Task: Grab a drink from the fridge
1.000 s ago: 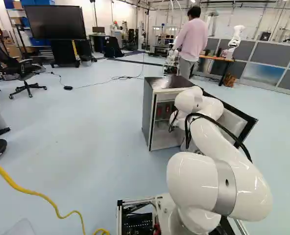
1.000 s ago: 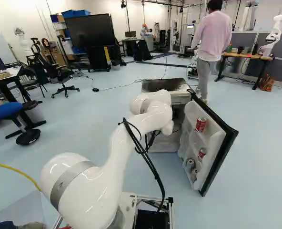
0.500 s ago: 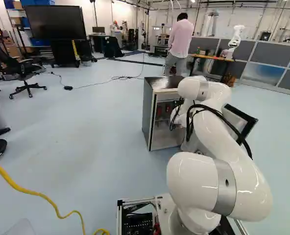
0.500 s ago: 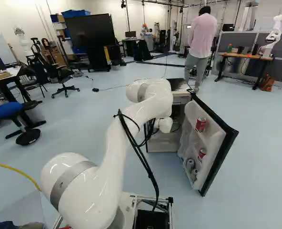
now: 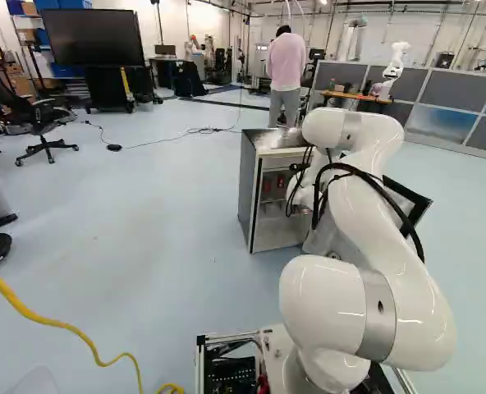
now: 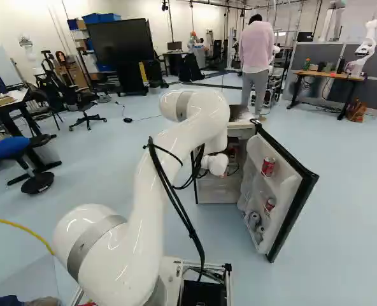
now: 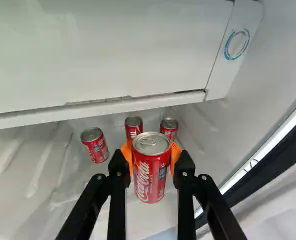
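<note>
In the wrist view my gripper (image 7: 150, 157) is shut on a red drink can (image 7: 151, 175), its orange pads on both sides. The can is upright, its silver top facing the camera. Beyond it inside the fridge stand several more red cans (image 7: 94, 145), one off to one side and two behind. The fridge (image 5: 255, 193) is open, its door (image 6: 293, 204) swung out at the right base view's centre-right. My arm's wrist hides the gripper in the right base view.
A white compartment front (image 7: 113, 50) hangs above the cans. The fridge's side wall (image 7: 248, 95) and door seal are beside the gripper. Door shelves hold red cans (image 6: 268, 167) and grey items. Another robot (image 6: 367, 44) stands by a far desk.
My arm's elbow has risen in both base views, and its wrist has shifted slightly at the fridge opening. The base and the fridge door have stayed in place.
</note>
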You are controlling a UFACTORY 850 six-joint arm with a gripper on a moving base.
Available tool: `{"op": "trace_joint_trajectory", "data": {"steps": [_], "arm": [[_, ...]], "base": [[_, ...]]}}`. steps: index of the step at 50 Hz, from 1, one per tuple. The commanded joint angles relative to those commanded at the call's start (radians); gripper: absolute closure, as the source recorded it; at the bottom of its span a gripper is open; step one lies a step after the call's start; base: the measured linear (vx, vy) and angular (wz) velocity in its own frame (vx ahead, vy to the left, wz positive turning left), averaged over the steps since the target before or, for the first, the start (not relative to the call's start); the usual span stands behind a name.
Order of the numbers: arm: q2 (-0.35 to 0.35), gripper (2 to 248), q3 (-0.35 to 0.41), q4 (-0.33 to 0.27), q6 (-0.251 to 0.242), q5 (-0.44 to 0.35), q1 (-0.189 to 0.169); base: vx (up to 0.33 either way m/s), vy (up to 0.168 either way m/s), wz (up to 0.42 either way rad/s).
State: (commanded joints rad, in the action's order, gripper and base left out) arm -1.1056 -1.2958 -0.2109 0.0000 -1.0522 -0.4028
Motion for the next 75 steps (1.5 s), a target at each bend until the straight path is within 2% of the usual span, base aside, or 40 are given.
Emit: {"op": "trace_joint_trajectory", "data": {"steps": [54, 65, 75], "arm": [[0.373, 156, 0.438, 0.0, 0.0, 0.0, 0.033], [0.446, 156, 0.513, 0.0, 0.0, 0.0, 0.038], [0.488, 156, 0.545, 0.0, 0.0, 0.0, 0.038]], "base": [[0.0, 0.0, 0.0], [0.0, 0.0, 0.0], [0.0, 0.0, 0.0]]}}
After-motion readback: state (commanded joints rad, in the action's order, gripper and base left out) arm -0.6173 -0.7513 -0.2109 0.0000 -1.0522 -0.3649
